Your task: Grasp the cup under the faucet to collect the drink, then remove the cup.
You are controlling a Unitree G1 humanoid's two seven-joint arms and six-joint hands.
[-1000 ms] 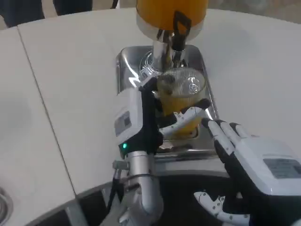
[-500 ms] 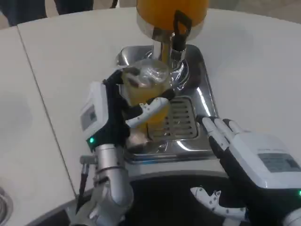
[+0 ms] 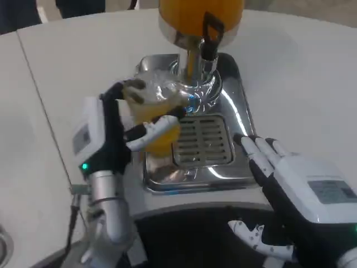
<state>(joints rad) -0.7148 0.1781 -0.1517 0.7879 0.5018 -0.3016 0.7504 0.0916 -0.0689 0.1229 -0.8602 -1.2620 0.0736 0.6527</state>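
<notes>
A clear plastic cup (image 3: 152,109) holding orange drink is gripped by my left hand (image 3: 106,137), fingers wrapped round its front. The cup sits over the left edge of the chrome drip tray (image 3: 203,142), to the left of the faucet (image 3: 207,42). Above the faucet stands the dispenser's orange tank (image 3: 201,14). My right hand (image 3: 290,187) hovers at the tray's front right corner, its fingers apart and holding nothing.
The dispenser stands on a round white table (image 3: 301,84). A seam (image 3: 42,106) runs down the table on the left. The table's dark front edge (image 3: 184,223) lies just below the tray.
My left hand has carried the cup leftward, away from under the faucet to the tray's left edge. The right hand has stayed nearly still.
</notes>
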